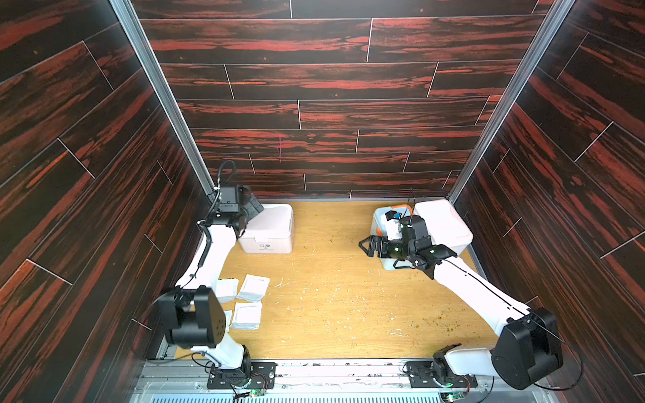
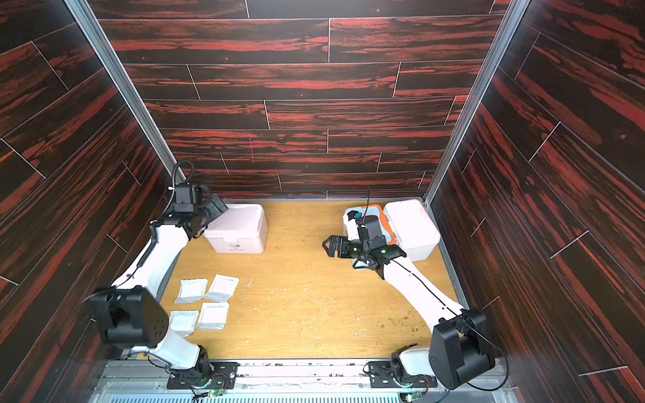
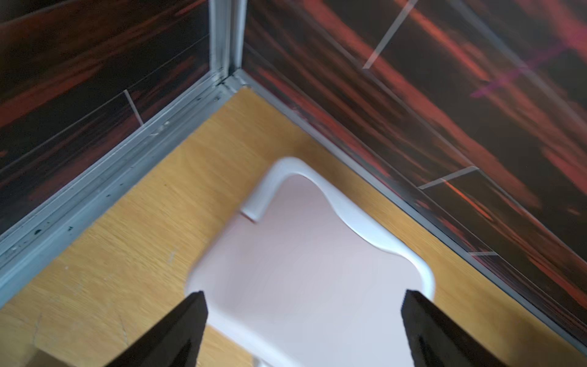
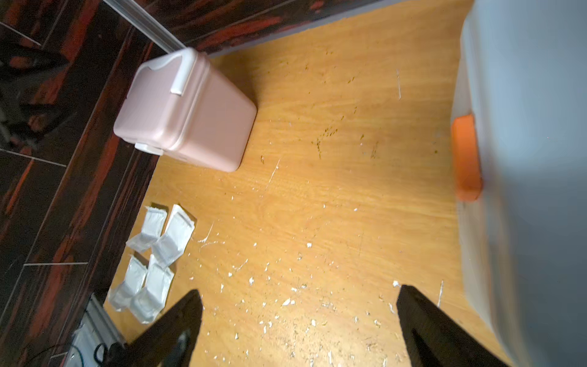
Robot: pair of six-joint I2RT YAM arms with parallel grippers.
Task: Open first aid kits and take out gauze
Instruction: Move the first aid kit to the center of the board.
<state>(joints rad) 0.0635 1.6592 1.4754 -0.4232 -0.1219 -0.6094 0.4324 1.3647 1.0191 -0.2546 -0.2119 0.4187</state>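
Observation:
A pale pink first aid kit (image 1: 270, 226) (image 2: 241, 228) (image 4: 184, 111) stands at the back left with its lid down. My left gripper (image 1: 253, 207) (image 3: 305, 295) hangs open over the near end of that lid (image 3: 301, 254), holding nothing. At the back right stands a blue-white kit (image 1: 377, 216) (image 4: 524, 159) with an orange handle and latch, largely hidden by my right arm. A second pinkish-white kit (image 1: 443, 223) (image 2: 412, 226) sits beside it in the corner. My right gripper (image 1: 366, 246) (image 4: 300, 292) is open and empty, pointing left over bare floor beside the blue-white kit. Several gauze packets (image 1: 253, 288) (image 2: 221, 288) (image 4: 174, 235) lie at the front left.
The wooden floor (image 1: 349, 296) is strewn with white crumbs and dark specks. Dark red wood-pattern walls with aluminium posts (image 1: 164, 104) close in on three sides. The arm bases sit on a metal rail (image 1: 331, 370) along the front edge.

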